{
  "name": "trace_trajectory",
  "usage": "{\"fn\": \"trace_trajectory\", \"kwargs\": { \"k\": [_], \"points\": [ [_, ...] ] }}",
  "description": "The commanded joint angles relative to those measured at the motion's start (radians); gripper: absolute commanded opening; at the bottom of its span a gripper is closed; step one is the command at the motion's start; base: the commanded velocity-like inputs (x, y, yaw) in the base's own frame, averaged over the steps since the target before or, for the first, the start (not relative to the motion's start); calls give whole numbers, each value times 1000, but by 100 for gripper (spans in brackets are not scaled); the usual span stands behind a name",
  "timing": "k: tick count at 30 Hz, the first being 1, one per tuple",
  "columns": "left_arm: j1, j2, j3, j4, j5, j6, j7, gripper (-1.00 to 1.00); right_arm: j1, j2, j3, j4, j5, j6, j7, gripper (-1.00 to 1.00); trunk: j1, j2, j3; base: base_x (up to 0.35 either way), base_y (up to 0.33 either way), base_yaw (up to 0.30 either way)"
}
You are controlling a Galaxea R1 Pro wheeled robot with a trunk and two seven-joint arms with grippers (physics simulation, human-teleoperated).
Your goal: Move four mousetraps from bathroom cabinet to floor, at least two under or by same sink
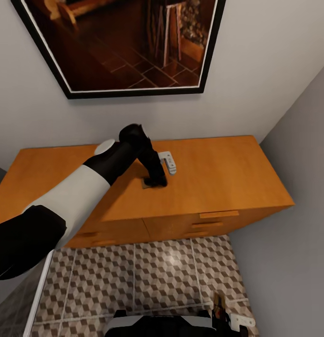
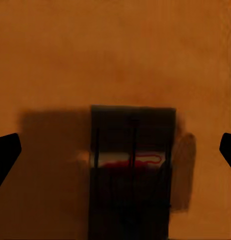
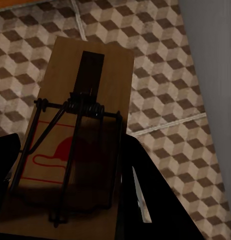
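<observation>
Mousetraps: one (image 2: 131,165) on cabinet (image 1: 218,173) top under spread-open left gripper (image 1: 156,180) | right gripper (image 3: 70,200) clenched on another mousetrap (image 3: 78,145) above bathroom floor (image 3: 165,75)

Most of the cabinet (image 1: 218,173) top is bare on both sides of the left arm, so there's plenty of room to come in from above. The wall sits right behind it and another wall (image 1: 298,196) boxes in the right end. The bathroom floor (image 1: 162,271) in front is open tile.
</observation>
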State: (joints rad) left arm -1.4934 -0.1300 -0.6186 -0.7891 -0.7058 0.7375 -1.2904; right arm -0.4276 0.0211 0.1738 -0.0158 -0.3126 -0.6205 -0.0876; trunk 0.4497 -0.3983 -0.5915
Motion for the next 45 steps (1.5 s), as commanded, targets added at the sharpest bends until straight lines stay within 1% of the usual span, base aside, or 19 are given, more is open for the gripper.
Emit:
{"fn": "trace_trajectory", "kwargs": {
  "k": [1,8,45],
  "points": [
    [-1,0,-5,-1,-6,10,-7,100,0,0,9,0,-3,-2,-7,-100,0,-2,-1,-191,-155,0],
    [-1,1,-14,-1,-7,10,-7,100,0,0,9,0,-3,-2,-7,-100,0,-2,-1,-111,-92,0],
    [-1,1,-18,1,-6,10,-7,100,0,0,9,0,-2,-2,-7,-100,0,-2,-1,-1,-1,0]
  ]
}}
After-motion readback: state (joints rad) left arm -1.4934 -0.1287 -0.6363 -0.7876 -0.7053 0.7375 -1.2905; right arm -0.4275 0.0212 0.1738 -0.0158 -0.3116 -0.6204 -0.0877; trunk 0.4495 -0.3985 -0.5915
